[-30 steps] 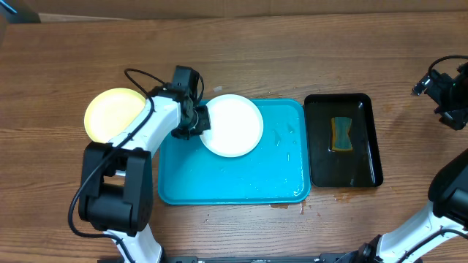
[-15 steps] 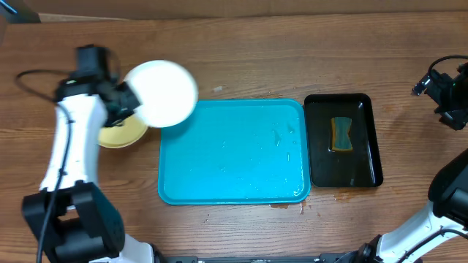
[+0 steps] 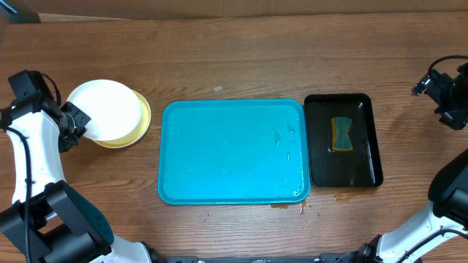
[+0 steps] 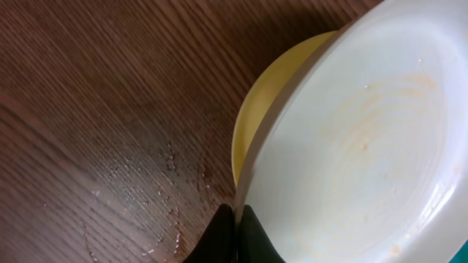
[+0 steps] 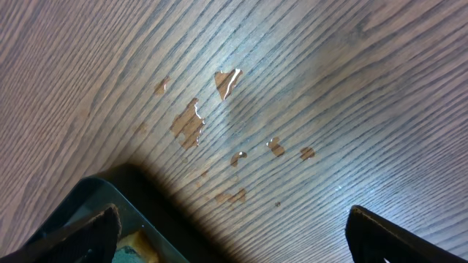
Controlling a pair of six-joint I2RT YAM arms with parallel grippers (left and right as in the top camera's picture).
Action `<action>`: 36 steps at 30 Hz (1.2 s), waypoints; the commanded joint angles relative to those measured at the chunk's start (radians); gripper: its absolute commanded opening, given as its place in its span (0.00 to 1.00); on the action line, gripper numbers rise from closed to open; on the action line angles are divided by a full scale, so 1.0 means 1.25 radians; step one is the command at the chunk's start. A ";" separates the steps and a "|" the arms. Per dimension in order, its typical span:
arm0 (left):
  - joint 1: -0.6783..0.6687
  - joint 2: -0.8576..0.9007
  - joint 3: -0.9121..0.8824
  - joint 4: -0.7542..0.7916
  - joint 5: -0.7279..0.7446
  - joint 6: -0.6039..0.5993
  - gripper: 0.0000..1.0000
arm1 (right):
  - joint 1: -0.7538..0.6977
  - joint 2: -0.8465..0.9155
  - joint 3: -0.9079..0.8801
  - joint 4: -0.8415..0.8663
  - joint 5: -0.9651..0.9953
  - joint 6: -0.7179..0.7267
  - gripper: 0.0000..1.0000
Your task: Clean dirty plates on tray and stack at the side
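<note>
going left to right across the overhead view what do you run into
left tool -> white plate gripped by its edge -> turquoise tray -> black tray -> right tool

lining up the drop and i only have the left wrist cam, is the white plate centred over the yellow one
Observer: No. From overhead the white plate sits shifted toward the left gripper; the yellow plate shows as a crescent on the tray side.
Operator: any plates left on the tray
Observer: None shows on the turquoise tray, only wet streaks.
Operator: right arm in my way
Observer: No. The right gripper hangs open over the wet table, just past a corner of the black tray, far from the stack.
</note>
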 commanded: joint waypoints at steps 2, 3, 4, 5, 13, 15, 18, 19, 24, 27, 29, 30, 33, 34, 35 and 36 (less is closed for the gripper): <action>0.000 0.007 -0.013 0.010 -0.011 -0.012 0.04 | 0.001 -0.020 0.009 0.005 -0.002 0.003 1.00; 0.000 0.007 -0.013 0.011 -0.016 -0.012 0.06 | 0.001 -0.020 0.009 0.005 -0.002 0.003 1.00; 0.000 0.007 -0.013 0.012 -0.019 -0.012 0.09 | 0.001 -0.020 0.009 0.005 -0.002 0.003 1.00; 0.000 0.007 -0.013 0.013 -0.019 -0.012 0.18 | 0.001 -0.020 0.009 0.005 -0.002 0.003 1.00; -0.007 0.007 -0.013 0.012 0.048 0.007 1.00 | 0.001 -0.020 0.009 0.005 -0.002 0.003 1.00; -0.015 0.007 -0.013 0.011 0.099 0.043 1.00 | 0.001 -0.020 0.009 0.005 -0.002 0.003 1.00; -0.038 0.007 -0.013 0.011 0.147 0.076 1.00 | 0.001 -0.020 0.009 0.005 -0.002 0.003 1.00; -0.046 0.007 -0.013 0.011 0.146 0.076 1.00 | 0.001 -0.020 0.009 0.005 -0.002 0.003 1.00; -0.080 0.007 -0.013 0.011 0.146 0.076 1.00 | 0.001 -0.020 0.009 0.005 -0.002 0.003 1.00; -0.087 0.007 -0.013 0.011 0.146 0.076 1.00 | 0.001 -0.020 0.009 0.005 -0.002 0.003 1.00; -0.087 0.007 -0.013 0.011 0.146 0.076 1.00 | 0.001 -0.020 0.009 0.005 -0.002 0.003 1.00; -0.087 0.007 -0.013 0.011 0.146 0.076 1.00 | 0.001 -0.020 0.009 0.005 -0.002 0.003 1.00; -0.087 0.007 -0.013 0.011 0.146 0.076 1.00 | 0.001 -0.020 0.009 0.005 -0.002 0.003 1.00; -0.087 0.007 -0.013 0.011 0.146 0.076 1.00 | 0.001 -0.020 0.009 0.005 -0.002 0.003 1.00; -0.087 0.007 -0.013 0.011 0.146 0.076 1.00 | 0.001 -0.020 0.009 0.005 -0.002 0.003 1.00; -0.087 0.007 -0.013 0.011 0.146 0.076 1.00 | 0.001 -0.020 0.009 0.005 -0.002 0.003 1.00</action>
